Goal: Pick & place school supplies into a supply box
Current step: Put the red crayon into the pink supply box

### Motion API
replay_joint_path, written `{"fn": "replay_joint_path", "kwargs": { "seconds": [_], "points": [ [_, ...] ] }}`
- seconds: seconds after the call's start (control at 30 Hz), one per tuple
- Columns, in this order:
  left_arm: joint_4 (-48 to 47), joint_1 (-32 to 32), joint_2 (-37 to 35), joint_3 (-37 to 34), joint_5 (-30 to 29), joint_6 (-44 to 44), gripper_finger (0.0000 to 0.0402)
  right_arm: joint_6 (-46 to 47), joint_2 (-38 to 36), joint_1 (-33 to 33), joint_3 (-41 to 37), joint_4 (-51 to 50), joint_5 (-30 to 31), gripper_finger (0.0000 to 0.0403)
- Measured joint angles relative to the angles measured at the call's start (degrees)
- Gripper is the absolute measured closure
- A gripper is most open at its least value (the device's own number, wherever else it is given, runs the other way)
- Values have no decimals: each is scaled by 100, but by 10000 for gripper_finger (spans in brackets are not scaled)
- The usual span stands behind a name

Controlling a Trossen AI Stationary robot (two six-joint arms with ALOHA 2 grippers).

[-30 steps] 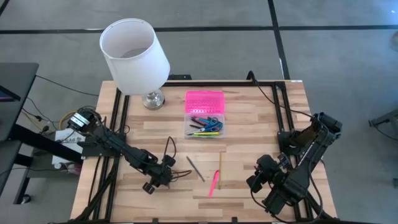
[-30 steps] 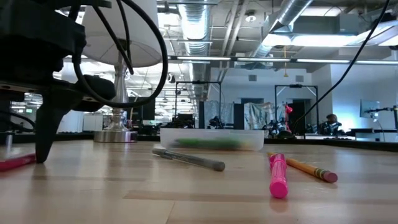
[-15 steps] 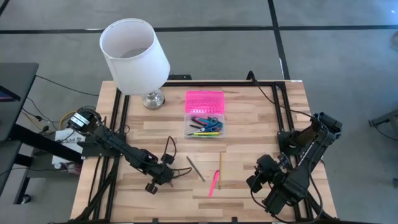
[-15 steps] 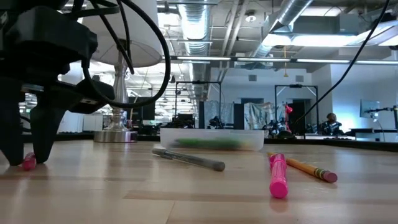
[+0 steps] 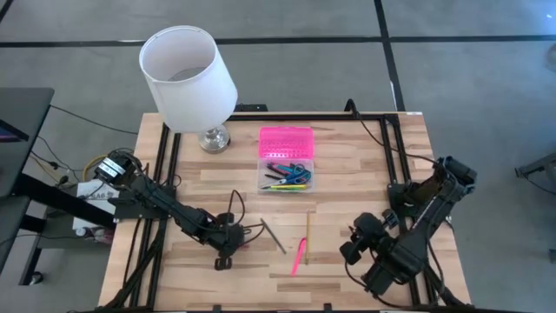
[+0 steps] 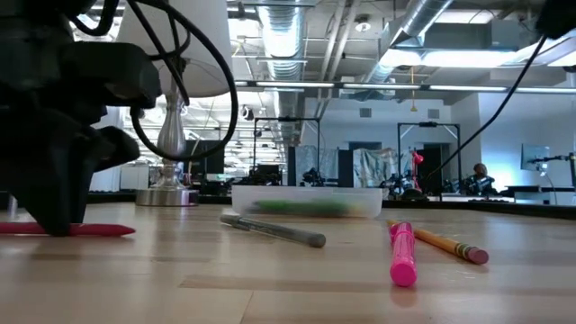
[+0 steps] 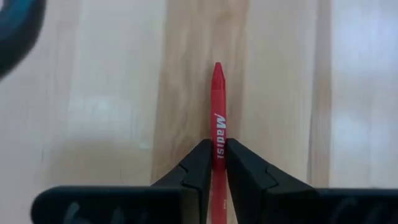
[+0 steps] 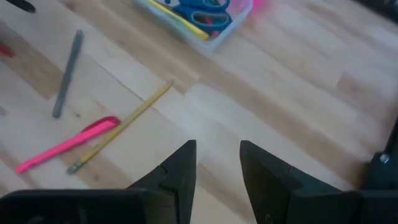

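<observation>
Pinching the red pen [image 7: 217, 118] flat on the table, the left gripper [image 7: 214, 163] must lift it toward the box [image 5: 287, 170] while the right gripper [image 8: 217, 163] moves, fingers parted.

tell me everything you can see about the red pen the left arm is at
The red pen is a thin, plastic-looking stick, red all over, tapering to a pointed tip, with white lettering along its barrel. It lies flat on the wooden table, running along the grain of a board. The left pincer is closed on it, one dark finger pressed to each side of the barrel, the tip poking out ahead. In the low view it lies level on the tabletop under the pincer.
</observation>
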Motion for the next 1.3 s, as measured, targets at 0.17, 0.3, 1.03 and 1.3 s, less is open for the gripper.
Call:
{"fn": "replay_joint_path", "kwargs": {
  "seconds": [0.17,0.3,1.03,1.3],
  "points": [
    [67,0,7,-7,-107,-665,364,-606,0,-412,0,2,8,284],
    [95,11,7,-9,6,-623,365,-1037,0,-778,0,2,8,284],
    [-490,397,-492,241,-155,-213,385,-3329,-330,-2189,22,688,35,284],
    [-433,928,-1033,245,-425,54,384,-3739,-326,-2394,22,673,54,285]
  ]
}}
